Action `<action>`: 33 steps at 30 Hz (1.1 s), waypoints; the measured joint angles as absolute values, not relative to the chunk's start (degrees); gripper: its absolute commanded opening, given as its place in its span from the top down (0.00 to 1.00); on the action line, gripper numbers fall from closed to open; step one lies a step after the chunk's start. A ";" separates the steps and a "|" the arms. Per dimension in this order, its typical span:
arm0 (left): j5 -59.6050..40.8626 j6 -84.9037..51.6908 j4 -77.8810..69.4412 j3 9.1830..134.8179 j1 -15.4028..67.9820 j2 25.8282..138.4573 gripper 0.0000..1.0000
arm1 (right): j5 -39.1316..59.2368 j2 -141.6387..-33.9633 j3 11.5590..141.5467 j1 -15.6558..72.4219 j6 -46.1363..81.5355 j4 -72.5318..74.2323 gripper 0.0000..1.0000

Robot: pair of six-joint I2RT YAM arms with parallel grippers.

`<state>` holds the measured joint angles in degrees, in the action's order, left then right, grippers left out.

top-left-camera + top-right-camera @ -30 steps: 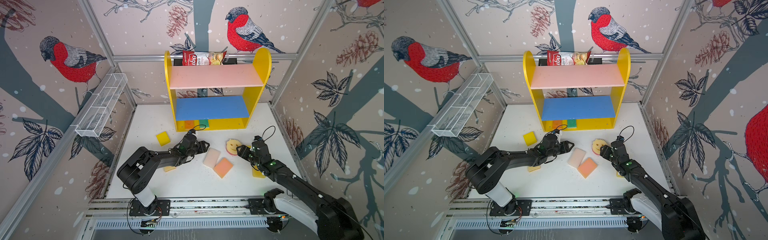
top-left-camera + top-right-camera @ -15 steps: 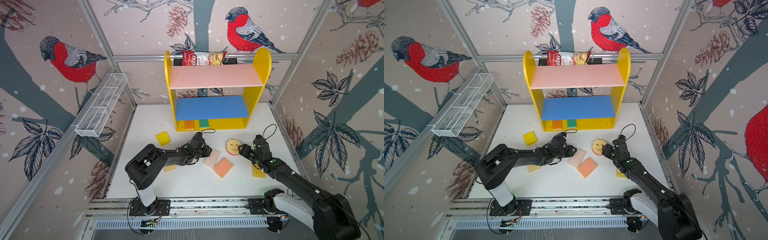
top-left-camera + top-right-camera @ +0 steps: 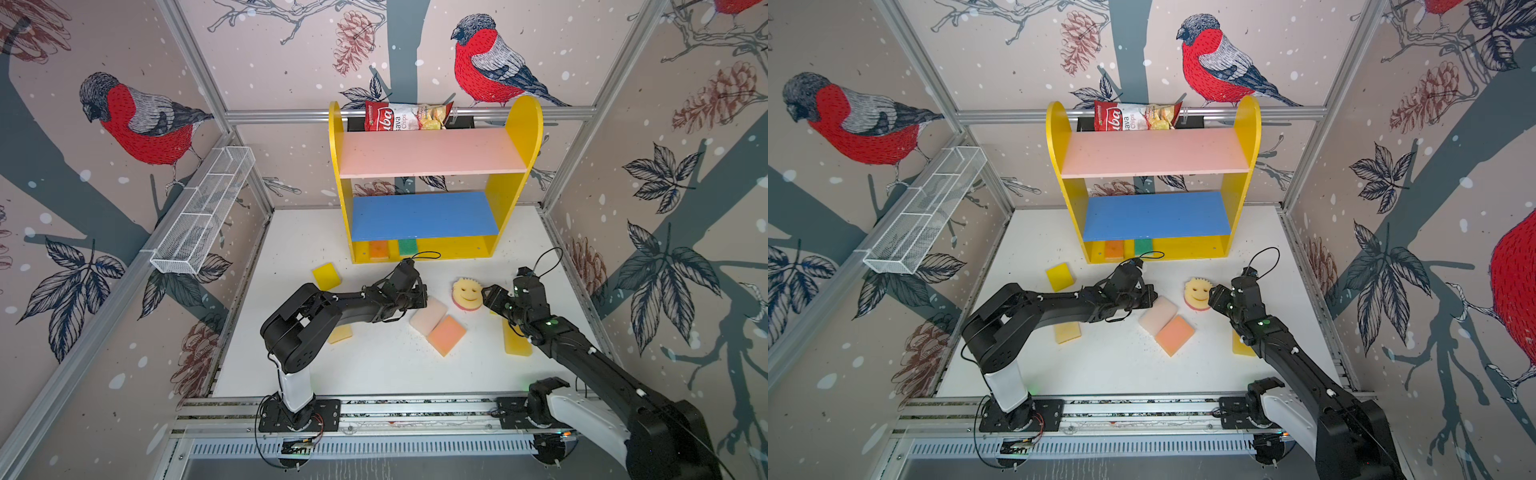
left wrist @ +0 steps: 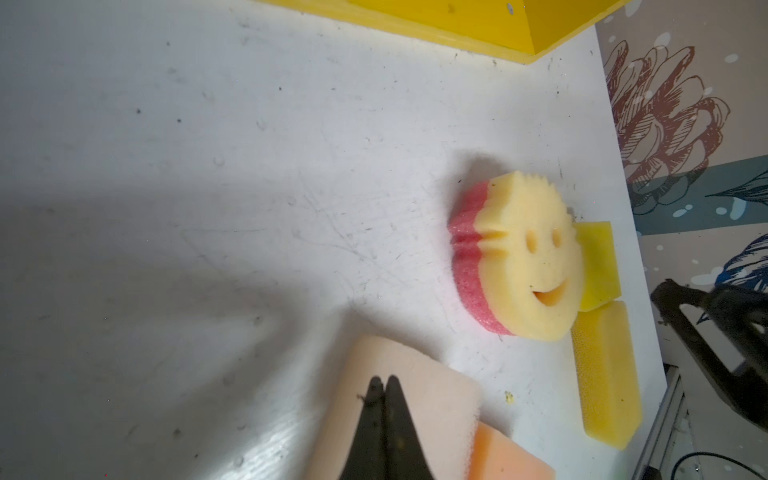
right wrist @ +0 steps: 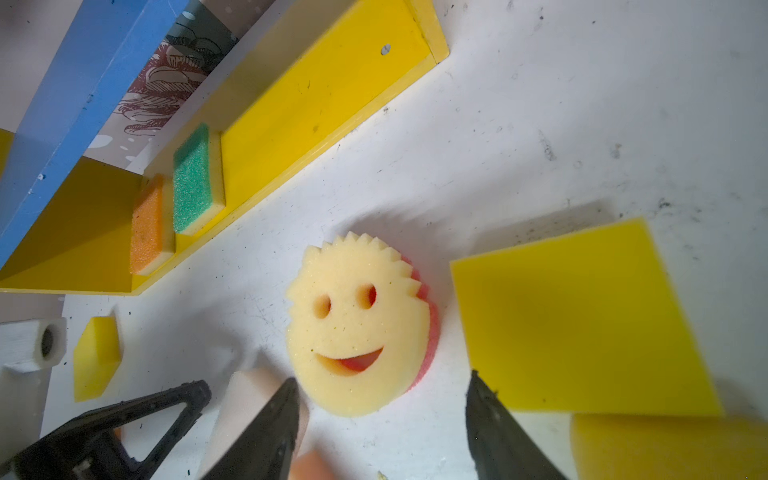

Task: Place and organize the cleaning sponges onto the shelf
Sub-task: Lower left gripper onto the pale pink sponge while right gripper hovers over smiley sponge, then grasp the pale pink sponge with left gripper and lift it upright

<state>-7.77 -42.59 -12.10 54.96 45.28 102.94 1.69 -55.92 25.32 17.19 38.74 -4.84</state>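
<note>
Cleaning sponges are split between the shelf (image 3: 524,124) and the white desk (image 3: 374,370). An orange sponge (image 3: 378,249) and a green sponge (image 3: 408,246) lie flat, side by side, on the shelf's yellow base toward its left end. A red-and-white chips bag (image 3: 405,116) sits at the back of the pink upper board.

On the desk, a yellow sponge (image 3: 326,276) lies near the shelf's front left corner. A pale yellow sponge (image 3: 341,333) shows partly from under the left arm. Near the middle, a cream sponge (image 3: 428,316) and a salmon sponge (image 3: 446,336) touch each other. Just to their right is the smiley-face sponge (image 3: 467,293), its yellow face up over a pink layer. A square yellow sponge (image 5: 573,316) lies right beside it, and a long yellow sponge (image 3: 516,345) is partly under the right arm.

The left fingers (image 4: 374,419) are pressed together with nothing between them, tips over the cream sponge; contact cannot be told. The right fingers (image 5: 278,419) are spread wide and empty, with the smiley-face sponge just ahead of their gap.
</note>
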 measured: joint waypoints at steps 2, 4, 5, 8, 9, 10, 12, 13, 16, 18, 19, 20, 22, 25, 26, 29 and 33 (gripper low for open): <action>-6.55 -42.04 -11.22 55.88 45.28 101.82 1.00 | 1.80 -56.69 25.61 17.04 38.65 -4.69 0.37; -5.30 -41.60 -10.41 56.14 45.21 100.40 1.00 | 2.13 -58.17 25.91 16.64 38.52 -4.56 0.36; -4.78 -41.52 -10.00 56.16 45.10 99.85 1.00 | 2.13 -58.78 26.15 16.38 38.52 -4.64 0.37; -4.05 -40.47 -9.39 56.18 44.66 98.85 0.80 | 2.81 -60.62 27.20 15.84 38.48 -4.34 0.36; -4.08 -40.14 -9.15 56.18 44.45 98.76 0.70 | 3.09 -61.06 27.20 15.79 38.39 -3.95 0.36; -4.12 -39.81 -8.69 56.18 44.45 98.74 0.60 | 3.44 -61.52 27.20 15.75 38.30 -3.68 0.36; -4.38 -39.20 -8.34 55.55 44.66 98.72 0.48 | 3.62 -62.33 27.20 15.62 38.24 -3.44 0.36; -4.21 -39.07 -7.81 55.18 45.15 98.70 0.46 | 3.88 -62.65 27.20 15.49 37.91 -3.46 0.37; -2.85 -38.26 -5.02 54.43 47.55 98.67 0.42 | 4.56 -62.87 26.89 15.31 37.85 -2.98 0.36; -2.46 -37.52 -4.19 53.65 48.84 98.45 0.42 | 4.62 -63.29 26.48 15.20 37.71 -2.59 0.36; -2.35 -37.54 -4.01 53.23 49.10 98.37 0.45 | 4.64 -63.68 26.46 15.05 37.71 -2.59 0.36; -2.17 -37.52 -3.81 52.82 49.25 98.39 0.48 | 4.78 -64.20 26.48 14.90 37.71 -2.46 0.36; -1.50 -37.54 -3.29 52.45 49.30 98.72 0.58 | 5.02 -64.84 26.50 14.72 37.69 -2.33 0.36; -1.45 -37.54 -3.70 52.31 49.43 99.92 0.66 | 5.19 -65.36 26.50 14.59 37.65 -1.76 0.36; -1.48 -37.58 -3.75 52.31 49.54 100.38 0.66 | 5.19 -65.56 26.57 14.57 37.67 -1.76 0.36; -1.61 -37.74 -3.97 52.82 49.78 102.26 0.68 | 5.63 -65.60 26.74 14.48 37.67 -1.69 0.35; -2.61 -38.33 -5.41 53.87 50.06 103.79 0.84 | 5.78 -65.56 26.63 14.20 37.65 -1.43 0.36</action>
<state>-2.61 -38.33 -5.41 53.87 50.06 103.79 5.78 -65.56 26.63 14.20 37.65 -1.43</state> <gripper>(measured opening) 0.273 0.649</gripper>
